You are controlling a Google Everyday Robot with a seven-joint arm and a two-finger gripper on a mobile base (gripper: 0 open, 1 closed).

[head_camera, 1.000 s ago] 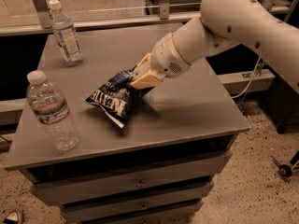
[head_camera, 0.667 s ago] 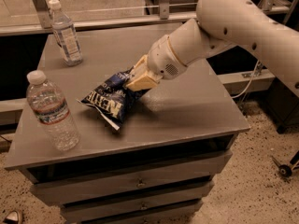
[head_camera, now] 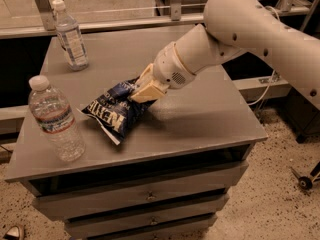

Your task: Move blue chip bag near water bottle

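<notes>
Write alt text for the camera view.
The robot's gripper is releasing the blue chip bag at its upper end at the middle of a grey table, just right of the water bottle. A second bottle stands at the back left.

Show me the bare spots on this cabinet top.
Bare: the right half of the cabinet top beyond the gripper, and the back strip right of the far bottle. Crowded: front left, where the gripper is releasing the blue chip bag beside the water bottle.

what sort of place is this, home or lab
Likely a robot lab or workshop: speckled floor, grey drawer cabinet, caster wheel; the end effector is releasing the blue chip bag on it.
</notes>
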